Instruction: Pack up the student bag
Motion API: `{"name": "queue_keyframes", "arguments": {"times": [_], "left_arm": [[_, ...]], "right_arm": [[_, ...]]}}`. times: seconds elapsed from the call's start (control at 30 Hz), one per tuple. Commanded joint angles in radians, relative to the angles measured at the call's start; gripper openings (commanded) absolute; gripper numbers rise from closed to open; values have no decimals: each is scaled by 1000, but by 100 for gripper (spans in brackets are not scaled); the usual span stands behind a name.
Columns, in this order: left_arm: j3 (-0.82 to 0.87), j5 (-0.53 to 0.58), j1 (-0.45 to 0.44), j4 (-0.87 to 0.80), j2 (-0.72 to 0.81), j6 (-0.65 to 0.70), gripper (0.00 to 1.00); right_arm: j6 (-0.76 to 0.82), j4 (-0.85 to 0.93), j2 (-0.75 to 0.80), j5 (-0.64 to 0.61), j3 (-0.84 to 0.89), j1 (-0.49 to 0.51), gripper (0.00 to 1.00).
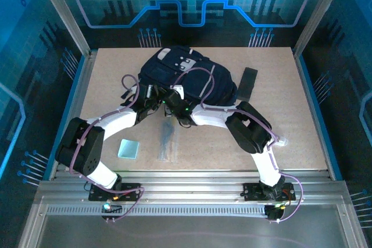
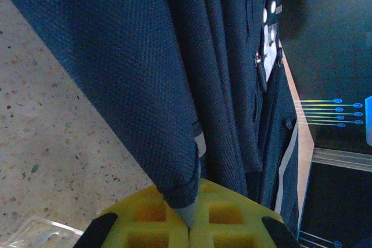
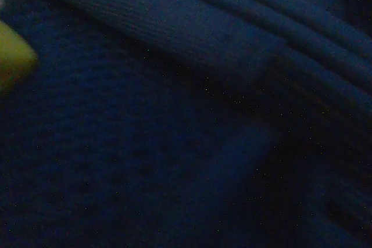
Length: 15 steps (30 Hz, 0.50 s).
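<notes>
The student bag point(image 1: 189, 74) lies flat towards the far middle of the surface point(image 1: 290, 120), with both arms reaching in to its near edge. The left claw point(image 2: 189, 227) is pinched tight on a fold of the bag's navy cloth, a strip of grey trim caught between the yellow fingers point(image 2: 232, 219). The right claw point(image 1: 174, 98) is closed down too and sits right up against dark fabric; whether any cloth is between its jaws I can't tell. A black flat rectangle point(image 1: 249, 83) lies just right of the bag. Nearer the arms lie a pale blue square point(image 1: 128, 148) and a long clear pouch point(image 1: 167, 142).
</notes>
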State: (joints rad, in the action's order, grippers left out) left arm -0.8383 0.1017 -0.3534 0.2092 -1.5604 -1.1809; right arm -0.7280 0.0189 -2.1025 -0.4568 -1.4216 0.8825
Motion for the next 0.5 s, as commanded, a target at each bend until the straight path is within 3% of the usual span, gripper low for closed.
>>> {"name": "queue_keyframes", "arguments": {"times": [0.0, 0.47], "left_arm": [[0, -28, -26, 61, 16, -11, 0], [-68, -39, 62, 85, -59, 49, 0]], "right_arm": [[14, -144, 54, 55, 55, -22, 0], [120, -22, 246, 383, 297, -129, 0]]}}
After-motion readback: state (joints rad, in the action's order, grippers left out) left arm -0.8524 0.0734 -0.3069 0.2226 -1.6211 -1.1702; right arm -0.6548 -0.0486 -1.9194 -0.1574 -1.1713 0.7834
